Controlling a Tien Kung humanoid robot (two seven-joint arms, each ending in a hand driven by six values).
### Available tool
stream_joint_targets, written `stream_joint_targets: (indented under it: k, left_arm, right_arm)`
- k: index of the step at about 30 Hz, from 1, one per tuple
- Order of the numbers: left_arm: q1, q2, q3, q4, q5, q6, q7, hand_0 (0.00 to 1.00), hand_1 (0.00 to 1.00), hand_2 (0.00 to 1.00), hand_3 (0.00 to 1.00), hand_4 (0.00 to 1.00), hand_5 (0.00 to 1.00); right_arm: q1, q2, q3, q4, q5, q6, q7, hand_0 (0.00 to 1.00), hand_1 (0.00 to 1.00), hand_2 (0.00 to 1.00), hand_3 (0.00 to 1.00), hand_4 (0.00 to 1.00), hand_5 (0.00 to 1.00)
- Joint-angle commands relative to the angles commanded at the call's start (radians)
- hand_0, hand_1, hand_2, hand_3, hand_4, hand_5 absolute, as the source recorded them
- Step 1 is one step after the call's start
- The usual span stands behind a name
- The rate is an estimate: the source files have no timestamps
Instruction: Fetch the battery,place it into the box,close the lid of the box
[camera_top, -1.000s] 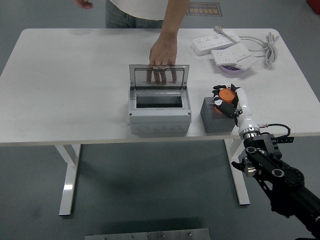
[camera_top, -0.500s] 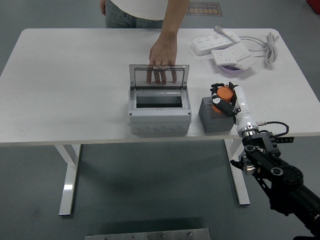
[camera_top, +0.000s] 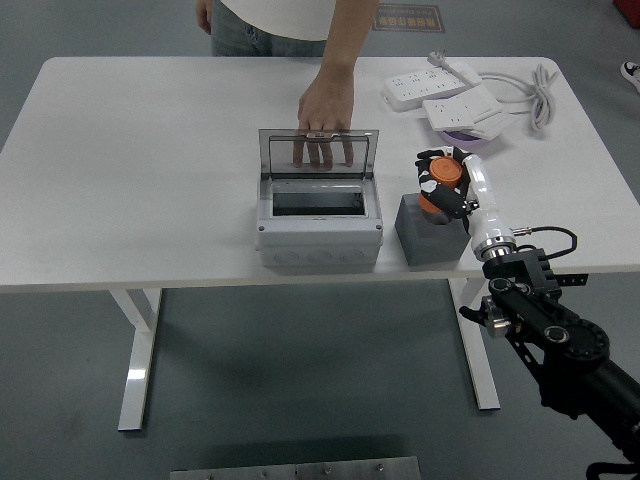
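An orange battery (camera_top: 443, 184) is in my right hand (camera_top: 441, 183), which is shut on it just above a grey block holder (camera_top: 428, 237) at the table's front right. The grey box (camera_top: 319, 220) stands at the middle front, its clear lid (camera_top: 318, 152) held upright and open. A person's hand (camera_top: 325, 108) rests on the lid's top edge from behind. The box's inside looks dark and empty. My left arm is out of view.
Two white power strips (camera_top: 440, 90) with a coiled cable (camera_top: 540, 92) and a purple dish (camera_top: 467, 139) lie at the back right. The person stands at the far side, top centre.
My right hand has lifted the battery up and slightly left, off the grey block. The person's hand has stayed on the lid.
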Motion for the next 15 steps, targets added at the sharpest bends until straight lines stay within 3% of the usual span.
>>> stream_joint_targets:
  k: [3, 4, 9, 10, 15]
  left_arm:
    - [0.001, 0.000, -0.001, 0.000, 0.000, 0.000, 0.000, 0.657, 0.754, 0.690, 0.724, 0.784, 0.674]
    - [0.002, 0.000, -0.001, 0.000, 0.000, 0.001, 0.000, 0.658, 0.754, 0.689, 0.725, 0.785, 0.675]
    - [0.005, 0.000, -0.002, 0.000, -0.001, 0.002, 0.000, 0.658, 0.754, 0.689, 0.725, 0.785, 0.675]
    - [0.006, 0.000, -0.002, 0.000, -0.001, 0.003, 0.000, 0.659, 0.754, 0.691, 0.725, 0.787, 0.677]
    - [0.008, 0.002, -0.001, 0.000, -0.003, 0.004, -0.001, 0.659, 0.754, 0.691, 0.725, 0.787, 0.677]
  right_arm:
    - [0.001, -0.006, 0.014, 0.024, -0.029, 0.006, -0.029, 0.500, 0.521, 0.524, 0.495, 0.449, 0.012]
    - [0.002, -0.008, 0.020, 0.035, -0.045, 0.008, -0.043, 0.432, 0.465, 0.489, 0.491, 0.460, 0.032]
    - [0.011, -0.028, 0.059, 0.119, -0.164, 0.019, -0.144, 0.432, 0.465, 0.489, 0.491, 0.460, 0.032]
    - [0.015, -0.033, 0.065, 0.137, -0.191, 0.023, -0.164, 0.335, 0.392, 0.411, 0.440, 0.455, 0.099]
    - [0.054, -0.058, 0.077, 0.228, -0.357, 0.060, -0.281, 0.335, 0.392, 0.411, 0.440, 0.455, 0.099]
